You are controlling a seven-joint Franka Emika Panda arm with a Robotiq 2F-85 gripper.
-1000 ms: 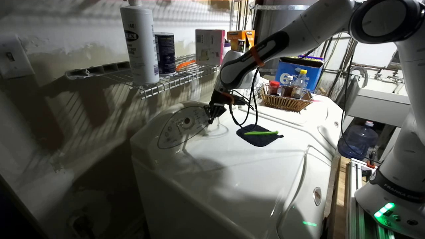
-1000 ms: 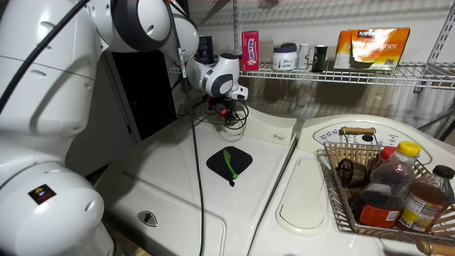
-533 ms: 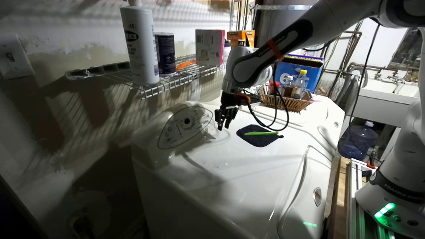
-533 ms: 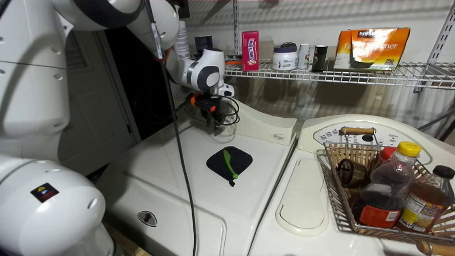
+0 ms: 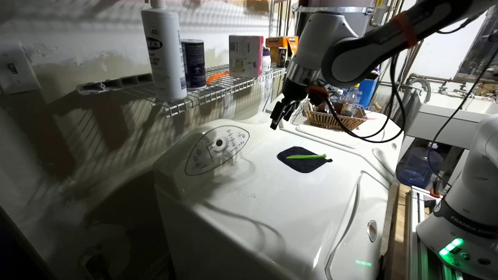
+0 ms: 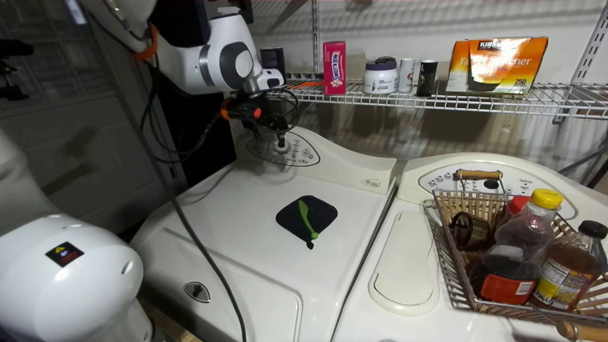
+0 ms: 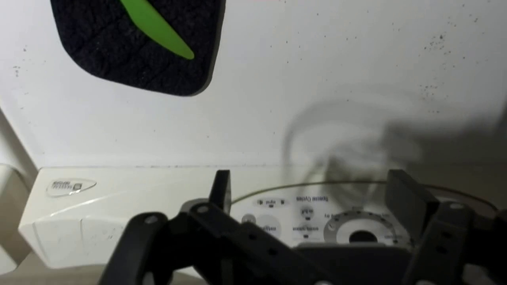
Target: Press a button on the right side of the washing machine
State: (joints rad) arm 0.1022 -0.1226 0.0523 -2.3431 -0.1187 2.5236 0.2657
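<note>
In the wrist view, the gripper (image 7: 313, 190) held its fingers (image 7: 408, 198) wide apart over the washing machine (image 7: 257, 126), whose control panel (image 7: 289, 217) read "Special Cycles". In an exterior view, the robot base (image 5: 461, 233) beside it read "FRANKA". In an exterior view, a pink box (image 6: 335, 69) above the washing machine said "Sweet'N Low"; an orange box (image 6: 498, 69) beyond, "KIRK".

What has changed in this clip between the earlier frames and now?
In both exterior views the gripper has risen and pulled back from the control panel, toward the robot base. It is open and empty now; no object was visibly taken hold of or let go. The washing machine, dark pad with the green knife on it, slatted basket and wire shelf stayed put.
</note>
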